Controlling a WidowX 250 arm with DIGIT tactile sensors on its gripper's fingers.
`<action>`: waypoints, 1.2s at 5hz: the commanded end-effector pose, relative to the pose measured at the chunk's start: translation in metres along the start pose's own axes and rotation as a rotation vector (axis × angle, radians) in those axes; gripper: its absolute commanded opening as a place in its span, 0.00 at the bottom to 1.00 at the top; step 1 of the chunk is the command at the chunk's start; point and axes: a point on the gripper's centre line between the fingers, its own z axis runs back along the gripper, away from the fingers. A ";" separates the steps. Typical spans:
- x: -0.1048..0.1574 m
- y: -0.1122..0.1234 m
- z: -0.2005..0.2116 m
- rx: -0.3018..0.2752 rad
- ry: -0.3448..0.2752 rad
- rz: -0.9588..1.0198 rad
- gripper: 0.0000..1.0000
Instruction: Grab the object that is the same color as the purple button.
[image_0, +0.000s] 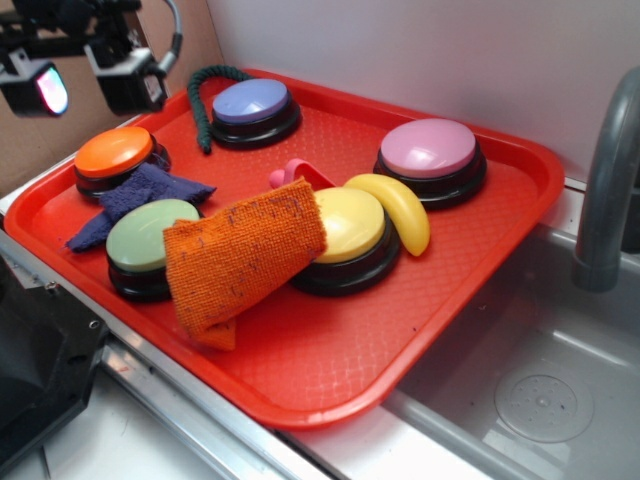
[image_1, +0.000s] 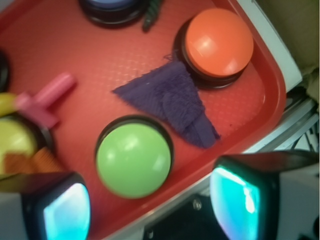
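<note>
**Gripper up over the tray's left end, purple cloth untouched**

The gripper (image_0: 92, 78) hung wide open and empty above the far left corner of the red tray (image_0: 470, 300) on the table. Right below it, the little purple cloth (image_1: 176, 100) lay flat near the tray's left edge, wedged between the orange button (image_1: 218, 42) and the green button (image_1: 133, 158), touching both. The purple button (image_0: 251, 103) sat by the tray's back edge, with a dark green cord (image_0: 203, 100) curled beside it.
</note>
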 end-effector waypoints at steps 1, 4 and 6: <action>0.023 0.017 -0.032 -0.005 -0.107 0.163 1.00; 0.045 0.038 -0.088 -0.015 -0.053 0.235 1.00; 0.044 0.046 -0.105 -0.050 -0.012 0.214 1.00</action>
